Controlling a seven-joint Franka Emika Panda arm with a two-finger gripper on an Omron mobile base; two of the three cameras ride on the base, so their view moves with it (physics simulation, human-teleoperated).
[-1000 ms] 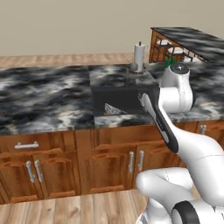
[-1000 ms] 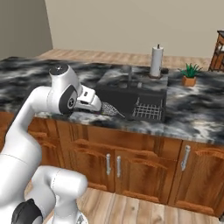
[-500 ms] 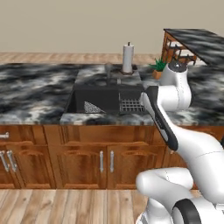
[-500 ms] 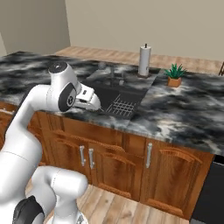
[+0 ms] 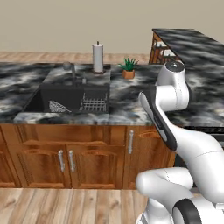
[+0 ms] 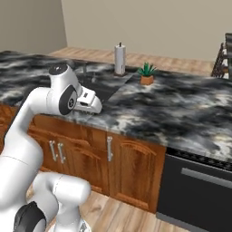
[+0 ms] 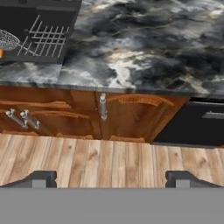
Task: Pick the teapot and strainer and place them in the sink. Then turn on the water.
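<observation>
Marble countertop [image 5: 131,105] spans wooden cabinets [image 5: 92,153]. Black sink [image 5: 43,98] (wire rack on its right) holds the strainer [image 5: 57,106]. Potted plant [image 5: 128,69] stands behind. Gripper [image 7: 110,177] hangs empty, jaws wide apart, facing the floor.

A black sink [image 5: 39,101] with a grey wire rack [image 5: 94,105] sits in a black-and-grey marbled table [image 5: 124,107], above reddish-brown wooden cabinets [image 5: 87,153] with silver handles. A silver mesh strainer [image 5: 57,106] lies in the basin. A white paper towel roll [image 5: 97,57] and a green plant [image 5: 128,64] in an orange-brown pot stand behind; the floor [image 7: 109,162] is pale wood planking.
</observation>
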